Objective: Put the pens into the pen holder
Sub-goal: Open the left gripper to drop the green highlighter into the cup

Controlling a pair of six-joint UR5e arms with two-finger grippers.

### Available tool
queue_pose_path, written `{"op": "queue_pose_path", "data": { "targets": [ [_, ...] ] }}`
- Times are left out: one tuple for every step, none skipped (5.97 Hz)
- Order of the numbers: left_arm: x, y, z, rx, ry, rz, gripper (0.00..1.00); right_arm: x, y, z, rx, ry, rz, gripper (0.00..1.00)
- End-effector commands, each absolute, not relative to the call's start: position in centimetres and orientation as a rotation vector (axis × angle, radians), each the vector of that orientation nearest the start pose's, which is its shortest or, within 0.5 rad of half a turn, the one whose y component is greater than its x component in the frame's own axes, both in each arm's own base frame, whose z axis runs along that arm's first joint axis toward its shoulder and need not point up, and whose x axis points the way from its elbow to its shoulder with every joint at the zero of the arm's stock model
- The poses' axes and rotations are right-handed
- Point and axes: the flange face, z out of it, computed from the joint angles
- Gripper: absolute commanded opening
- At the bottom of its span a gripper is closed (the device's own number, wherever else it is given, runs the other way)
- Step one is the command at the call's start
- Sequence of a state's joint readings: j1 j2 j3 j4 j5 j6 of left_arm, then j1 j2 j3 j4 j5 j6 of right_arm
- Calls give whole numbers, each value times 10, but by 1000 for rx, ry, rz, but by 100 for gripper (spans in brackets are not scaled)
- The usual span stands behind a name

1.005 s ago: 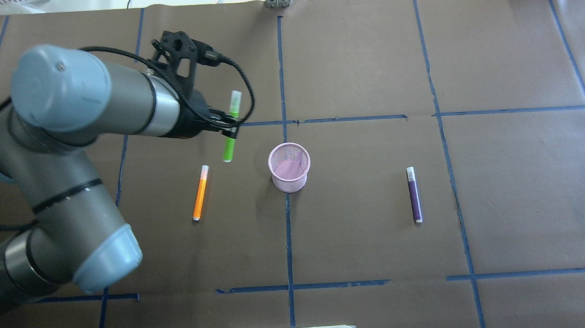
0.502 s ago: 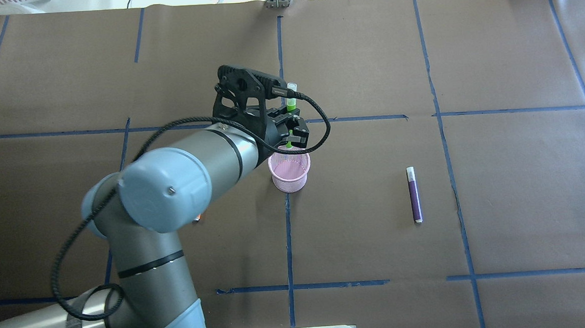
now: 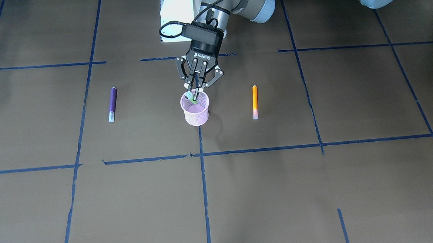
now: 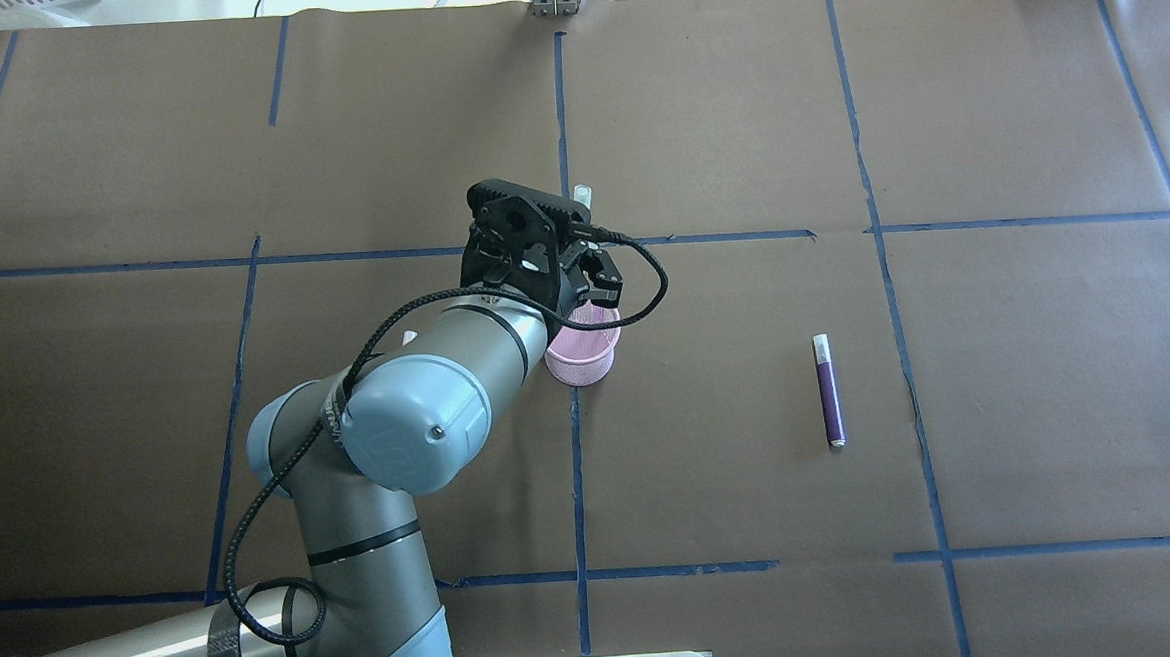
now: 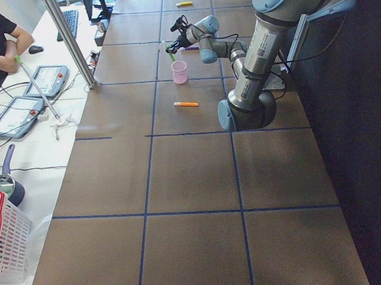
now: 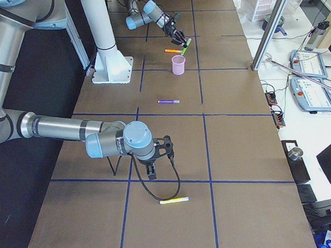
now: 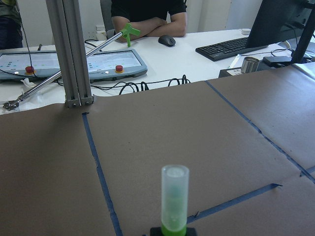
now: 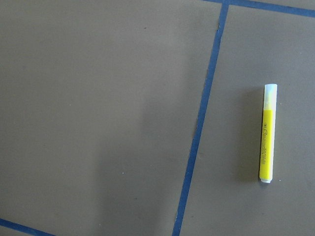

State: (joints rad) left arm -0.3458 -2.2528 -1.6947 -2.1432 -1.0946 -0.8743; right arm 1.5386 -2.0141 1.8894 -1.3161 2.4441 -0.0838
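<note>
The pink pen holder [image 3: 195, 115] stands upright at the front-facing view's centre. The purple pen [image 3: 112, 103] lies to its left and the orange pen [image 3: 255, 101] to its right, both lengthwise up the frame with pale caps toward the bottom. Just behind, over its mouth, the left gripper [image 3: 196, 94], marked "ROBOTIQ", is clamped on the green pen [image 7: 174, 201], tilted cap-up. The right gripper [image 6: 151, 169] hangs by the yellow pen [image 8: 267, 132], its claw wide open.

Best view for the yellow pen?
Right wrist: yellow pen close, whole, lying flat. Exterior right shows it small, near the right gripper; exterior left, a far speck. Other views miss it.
</note>
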Motion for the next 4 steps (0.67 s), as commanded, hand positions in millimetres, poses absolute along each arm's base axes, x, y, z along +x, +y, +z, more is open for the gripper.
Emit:
{"op": "queue_pose_path", "data": {
  "targets": [
    [566, -369, 138, 1014, 978, -27, 9, 47, -315, 649, 138, -869, -163, 100],
    [570, -360, 148, 1013, 989, -19, 19, 47, -315, 649, 138, -869, -163, 100],
    [571, -359, 148, 1015, 997, -21, 50, 47, -315, 649, 138, -869, -163, 100],
    [570, -360, 147, 1018, 996, -20, 99, 47, -316, 649, 138, -869, -160, 100]
  ]
}}
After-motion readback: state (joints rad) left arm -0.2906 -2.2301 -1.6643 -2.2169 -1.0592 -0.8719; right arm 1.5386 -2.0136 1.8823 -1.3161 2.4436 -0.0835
